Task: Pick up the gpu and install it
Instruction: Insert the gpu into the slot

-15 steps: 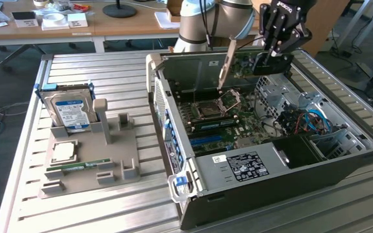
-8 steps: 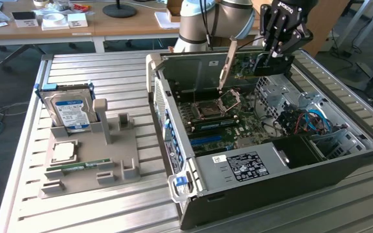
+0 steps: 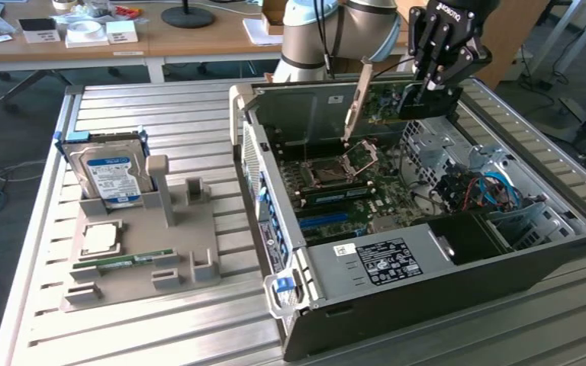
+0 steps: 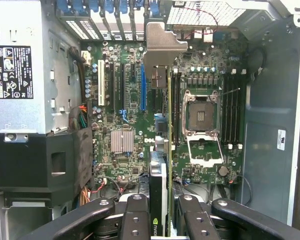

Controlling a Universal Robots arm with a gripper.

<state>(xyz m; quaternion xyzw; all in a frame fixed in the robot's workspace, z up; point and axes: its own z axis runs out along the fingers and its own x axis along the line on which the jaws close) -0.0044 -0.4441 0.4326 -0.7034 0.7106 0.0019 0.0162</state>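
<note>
Off the exterior view's left of the open computer case (image 3: pixel 272 198) stands the parts rack (image 3: pixel 186 244). It carries the hard drive (image 3: pixel 110 171) upright at its far end and a green memory stick (image 3: pixel 120 264) lying nearer, both well apart from the case and no concern of mine now. Inside the case, toward its far wall, the gpu (image 3: pixel 359 99) hangs edge-on above the motherboard. My gripper (image 3: pixel 430 95) is pinched on its near end, fingers (image 4: pixel 137 220) pressed to both faces of the card. In the wrist view the gpu (image 4: pixel 168 125) runs as a thin line away from my gripper (image 4: pixel 162 220), its metal bracket (image 4: pixel 160 45) pointing at the case's rear slot openings (image 4: pixel 110 12). I judge I am in the carry-and-align part of the install, with the card lifted and not yet seated. From here the card's edge appears to lie between the blue expansion slot (image 4: pixel 142 87) and the CPU socket (image 4: pixel 200 116), so I judge it is not yet over a slot. To do this well, the card should be plumb and parallel to the slot. The bracket should meet its rear opening without scraping, and the descent should be straight, with no twist in my grip. At the exterior view's right end of the case sit loose cables (image 3: pixel 476 191), which I judge are best avoided.
</note>
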